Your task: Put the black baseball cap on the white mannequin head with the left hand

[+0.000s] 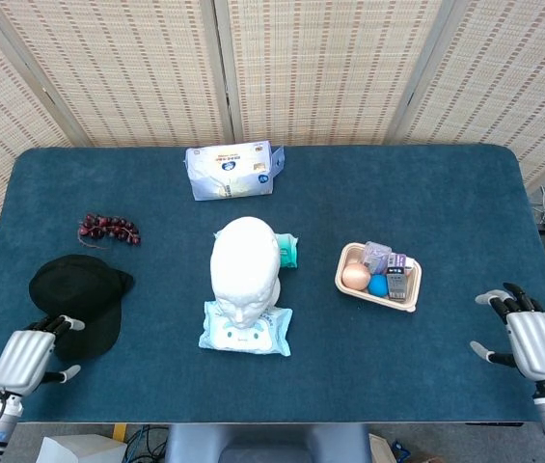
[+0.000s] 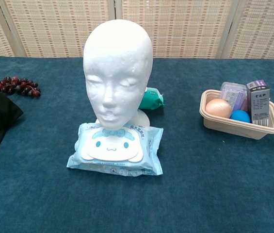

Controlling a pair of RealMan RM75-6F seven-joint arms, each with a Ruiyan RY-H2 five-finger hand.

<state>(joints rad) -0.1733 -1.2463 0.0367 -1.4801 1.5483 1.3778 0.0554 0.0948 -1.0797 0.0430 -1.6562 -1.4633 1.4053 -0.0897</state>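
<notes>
Left hand (image 1: 23, 359), fingers apart and empty, sits just beside the black baseball cap (image 1: 77, 294), left of the white mannequin head (image 1: 244, 265); a shallow grasp risks dragging the soft cap.

Wet-wipes pack (image 2: 115, 148): cartoon dog face printed on the front; a line of small print beneath it, too small to read.
Tissue pack (image 1: 232, 170): blue round emblem and print, unreadable.
Dark box (image 2: 258, 103) in the tray (image 2: 233, 125): white characters on its face, not legible.
Readable text: none.
</notes>
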